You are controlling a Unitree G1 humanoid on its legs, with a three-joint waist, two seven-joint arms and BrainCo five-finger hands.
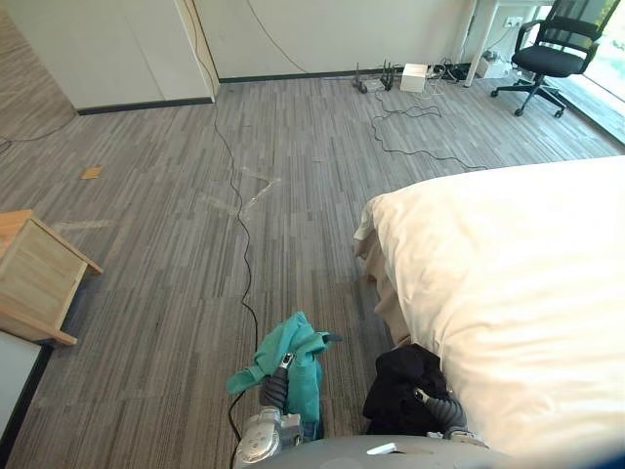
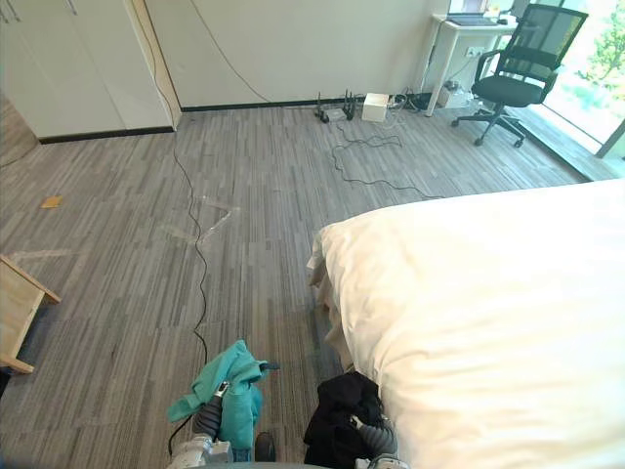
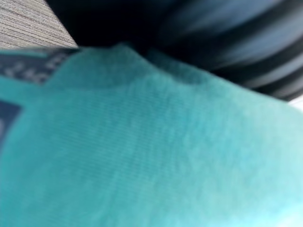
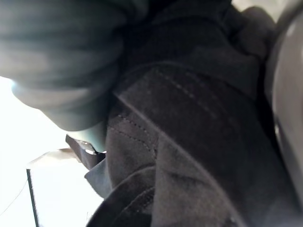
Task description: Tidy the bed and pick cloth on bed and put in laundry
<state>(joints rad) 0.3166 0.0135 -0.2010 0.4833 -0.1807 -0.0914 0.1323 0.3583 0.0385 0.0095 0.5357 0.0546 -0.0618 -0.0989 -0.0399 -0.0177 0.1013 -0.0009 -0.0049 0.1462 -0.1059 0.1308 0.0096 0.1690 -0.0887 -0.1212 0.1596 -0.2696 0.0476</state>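
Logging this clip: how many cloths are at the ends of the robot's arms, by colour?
Teal cloth: 1
Black cloth: 1
Total: 2

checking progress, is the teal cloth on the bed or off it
Off it: the teal cloth hangs bunched over the left hand, above the carpet beside the white bed.
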